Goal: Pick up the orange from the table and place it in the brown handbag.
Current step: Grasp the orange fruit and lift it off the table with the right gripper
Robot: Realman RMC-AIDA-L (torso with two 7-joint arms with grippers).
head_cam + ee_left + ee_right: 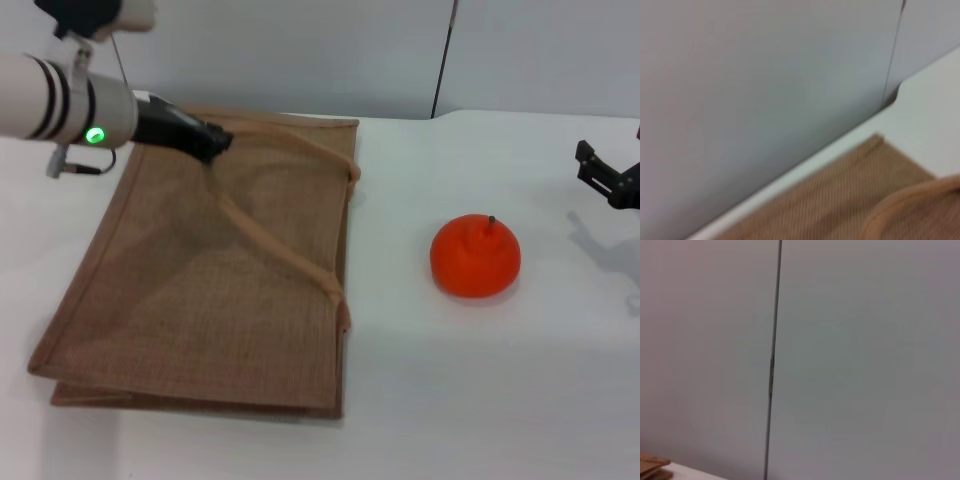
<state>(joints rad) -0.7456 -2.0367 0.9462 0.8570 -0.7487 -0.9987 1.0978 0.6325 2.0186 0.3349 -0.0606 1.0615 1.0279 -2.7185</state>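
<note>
The brown handbag (200,280) lies flat on the left part of the white table (480,400), its tan handles (280,250) draped across it. My left gripper (212,140) is above the bag, at the middle of a handle's loop. It looks shut on the handle there. The left wrist view shows the bag's weave (840,200) and a handle (910,200) close up. The orange (475,256) sits on the table to the right of the bag, stem up and untouched. My right gripper (608,178) hovers at the far right, open and empty, well apart from the orange.
A grey wall (300,50) with a dark vertical seam (440,60) stands right behind the table's far edge. The right wrist view shows mostly that wall (840,365) and a corner of the bag (652,465).
</note>
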